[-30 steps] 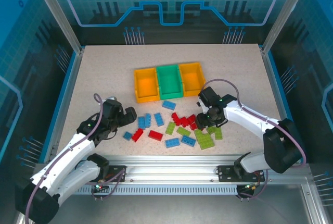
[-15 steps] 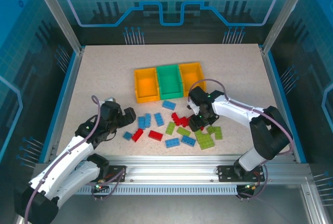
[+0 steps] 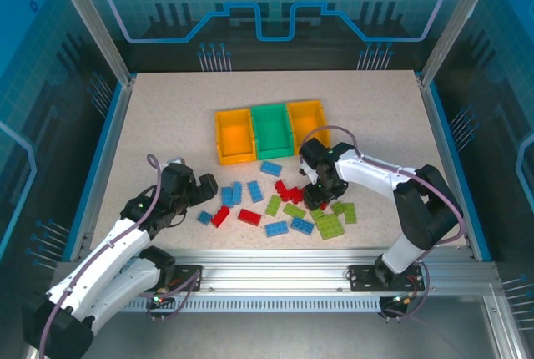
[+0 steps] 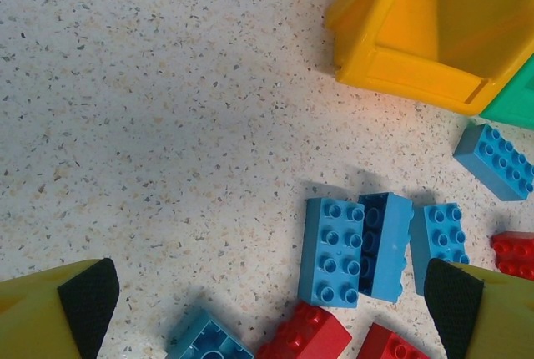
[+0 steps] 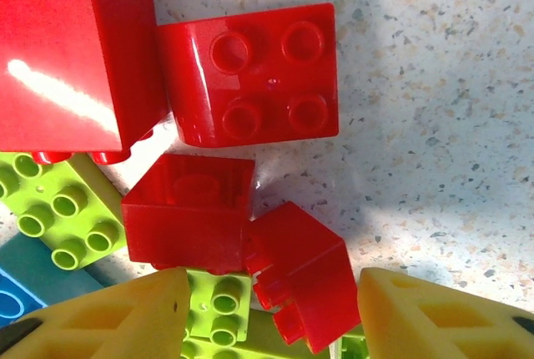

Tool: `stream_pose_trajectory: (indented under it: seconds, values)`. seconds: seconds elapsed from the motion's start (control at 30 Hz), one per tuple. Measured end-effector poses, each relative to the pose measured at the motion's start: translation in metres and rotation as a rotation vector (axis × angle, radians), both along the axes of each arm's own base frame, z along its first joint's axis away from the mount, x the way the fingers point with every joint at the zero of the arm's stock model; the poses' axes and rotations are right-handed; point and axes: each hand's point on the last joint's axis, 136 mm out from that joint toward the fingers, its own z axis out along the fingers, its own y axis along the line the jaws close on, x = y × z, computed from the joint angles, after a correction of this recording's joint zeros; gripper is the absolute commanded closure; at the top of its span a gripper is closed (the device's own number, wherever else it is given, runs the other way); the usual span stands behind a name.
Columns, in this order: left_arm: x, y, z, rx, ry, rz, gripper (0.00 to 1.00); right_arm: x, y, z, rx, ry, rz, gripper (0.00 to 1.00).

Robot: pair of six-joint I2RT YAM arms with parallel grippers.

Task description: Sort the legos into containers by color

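Nearest the rail, both arms were stretched forward and bent low over the bench (image 3: pixel 167 108). Their wrists were tipped down so each camera looked straight onto the scatter of legos (image 3: pixel 273 204).

The left claw (image 3: pixel 198 189) hung at the left end of that scatter, fingers spread wide and gripping nothing. Just ahead of it lay two blue bricks (image 4: pixel 355 246) touching side by side. The wide spread looked like readiness to drop over one of them.

The right arm was folded inward, elbow out to the right, with the right claw (image 5: pixel 275 317) low over the crowded red cluster. Its fingers stood open on either side of a tilted red brick (image 5: pixel 296 271), not yet pinching it. This seemed to be a grasp being lined up, and a lime piece lying right under that brick could get dragged along with it.

Beyond the bricks, the containers stood in a row with their walls touching and their open tops up: the left orange-yellow container (image 3: pixel 234 136), the green container (image 3: pixel 271 131) and the right orange-yellow container (image 3: pixel 306 125). That put them in likely reach of either arm. No brick could be seen inside them, so sorting appeared barely begun.
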Motion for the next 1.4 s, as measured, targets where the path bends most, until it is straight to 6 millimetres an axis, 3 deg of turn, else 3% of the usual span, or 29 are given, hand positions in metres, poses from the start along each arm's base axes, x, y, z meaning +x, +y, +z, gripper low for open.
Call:
stream_pose_trajectory:
  seconds: [0.5, 0.77, 1.07, 1.23, 1.4]
  values:
    - [-0.004, 0.002, 0.002, -0.004, -0.011, 0.000, 0.01, 0.000, -0.007, -0.011, -0.062, 0.056, -0.030, 0.47]
    - [-0.010, 0.004, -0.002, -0.004, -0.008, 0.001, 0.01, 0.007, -0.015, -0.012, -0.053, 0.067, -0.077, 0.67]
    - [-0.013, 0.005, -0.007, -0.016, 0.006, 0.020, 0.01, 0.013, -0.019, -0.009, -0.048, 0.045, -0.090, 0.78]
    - [-0.013, 0.005, -0.007, -0.019, 0.007, 0.025, 0.01, 0.025, -0.014, 0.001, -0.027, 0.008, -0.103, 0.79]
    - [-0.013, 0.005, -0.008, -0.030, 0.014, 0.040, 0.01, 0.052, 0.001, 0.032, 0.042, -0.085, -0.127, 0.79]
